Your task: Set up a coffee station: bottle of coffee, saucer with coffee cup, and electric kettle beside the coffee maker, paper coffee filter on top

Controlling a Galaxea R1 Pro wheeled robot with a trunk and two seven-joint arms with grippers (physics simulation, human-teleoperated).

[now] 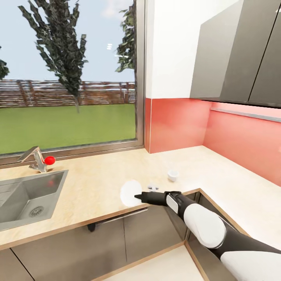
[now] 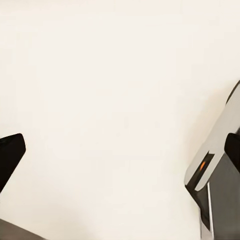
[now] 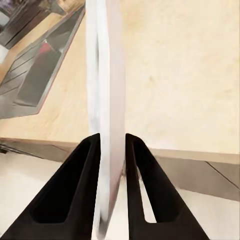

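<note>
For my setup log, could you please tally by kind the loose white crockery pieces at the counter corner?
Saucer, held on edge in the right gripper: 1
Coffee cup, standing on the kitchen countertop: 1
Total: 2

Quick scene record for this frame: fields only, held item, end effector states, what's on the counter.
held item: saucer, gripped edge-on in the right end effector
saucer position: over the front edge of the kitchen countertop
coffee cup: upright on the countertop, apart from the saucer
left end effector: open and empty
other: sink, faucet with a red knob
</note>
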